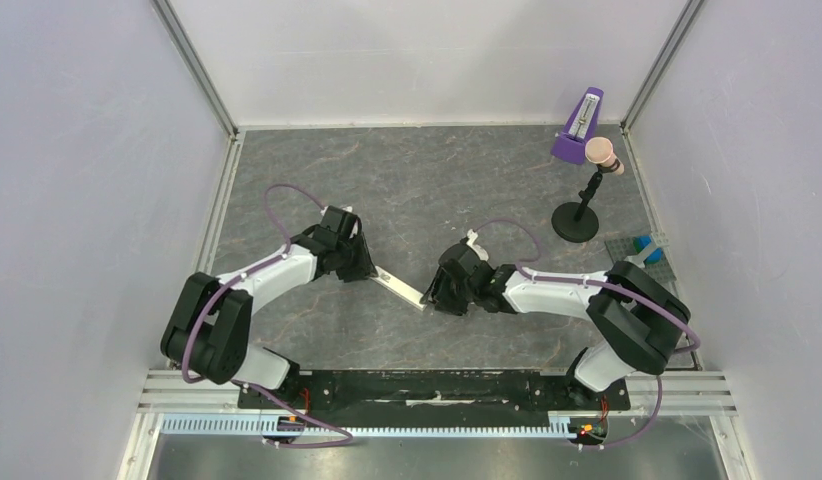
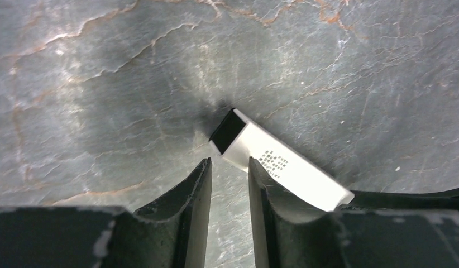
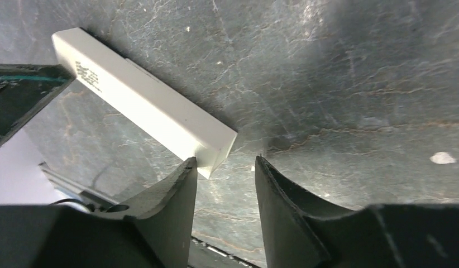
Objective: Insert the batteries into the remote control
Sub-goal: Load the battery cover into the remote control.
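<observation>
- The top view is bright and even, with pale walls and no glare on the grey table.
- Shadows there are faint and soft.
- In the left wrist view a dark shadow fills the middle of the table, and the white remote shines very bright.
- In the right wrist view the top right corner is dim, and the fingers near the lens look a little soft.
</observation>
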Controlling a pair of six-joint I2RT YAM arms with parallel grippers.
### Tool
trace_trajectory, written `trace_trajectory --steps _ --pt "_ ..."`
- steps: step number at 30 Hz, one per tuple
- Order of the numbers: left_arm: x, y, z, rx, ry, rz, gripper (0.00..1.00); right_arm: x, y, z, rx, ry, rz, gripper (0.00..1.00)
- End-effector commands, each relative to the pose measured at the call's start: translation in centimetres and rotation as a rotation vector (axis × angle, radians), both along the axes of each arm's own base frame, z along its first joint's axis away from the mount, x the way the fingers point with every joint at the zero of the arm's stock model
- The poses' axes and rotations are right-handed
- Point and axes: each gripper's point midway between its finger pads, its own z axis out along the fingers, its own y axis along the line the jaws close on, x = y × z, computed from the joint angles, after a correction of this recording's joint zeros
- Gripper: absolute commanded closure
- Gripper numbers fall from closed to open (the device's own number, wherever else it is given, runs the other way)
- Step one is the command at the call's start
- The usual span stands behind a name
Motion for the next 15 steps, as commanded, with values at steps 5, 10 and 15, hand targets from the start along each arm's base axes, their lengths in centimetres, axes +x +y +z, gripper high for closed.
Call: trace_trajectory --steps 5,10,15 --pt "1.9 1.3 5.8 0.071 -0.164 -0.011 0.53 2.7 -0.8 4.3 -0.066 -0.187 0.041 0.40" --pt "2.8 1.7 8.3 0.087 -0.221 0.008 0.50 3.5 0.6 6.8 -0.032 -0.301 0.182 0.30" --pt "2.9 2.4 9.3 0.101 -0.274 0.018 0.47 4.5 1.5 7.5 -0.167 -0.455 0.489 0.29"
